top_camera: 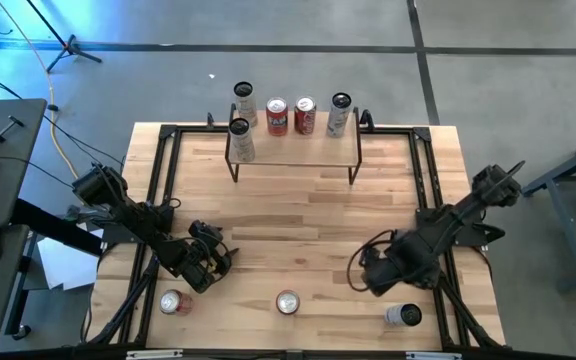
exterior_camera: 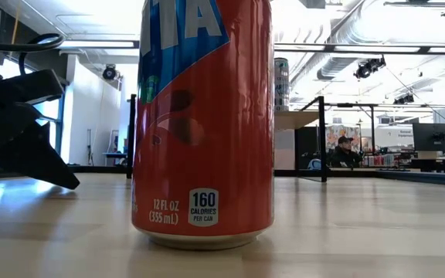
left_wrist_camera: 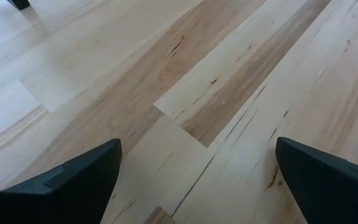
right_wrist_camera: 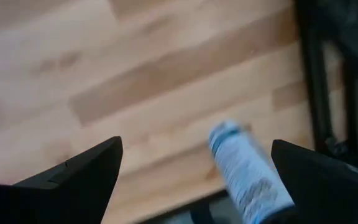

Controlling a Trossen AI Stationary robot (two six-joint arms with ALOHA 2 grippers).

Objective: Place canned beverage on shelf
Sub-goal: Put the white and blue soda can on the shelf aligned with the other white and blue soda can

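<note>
The shelf is a low riser with a light wooden top board on thin black legs, standing at the upper centre of the high view on the worktop. Five cans stand on it: two silver cans at its left end, two red cans at the middle, one silver can at the right.

Three cans stand along the lower edge of that view: a red can at lower left, the orange can at lower centre, and a white-and-blue can at lower right.

In the low view the orange can fills the centre; its top is cut off. Legible print: "12 FL OZ (355 mL)" and "160 CALORIES PER CAN". The brand lettering is cropped.

The left claw is spread over bare wood at lower left. The right claw is spread, empty, near the white-and-blue can
</note>
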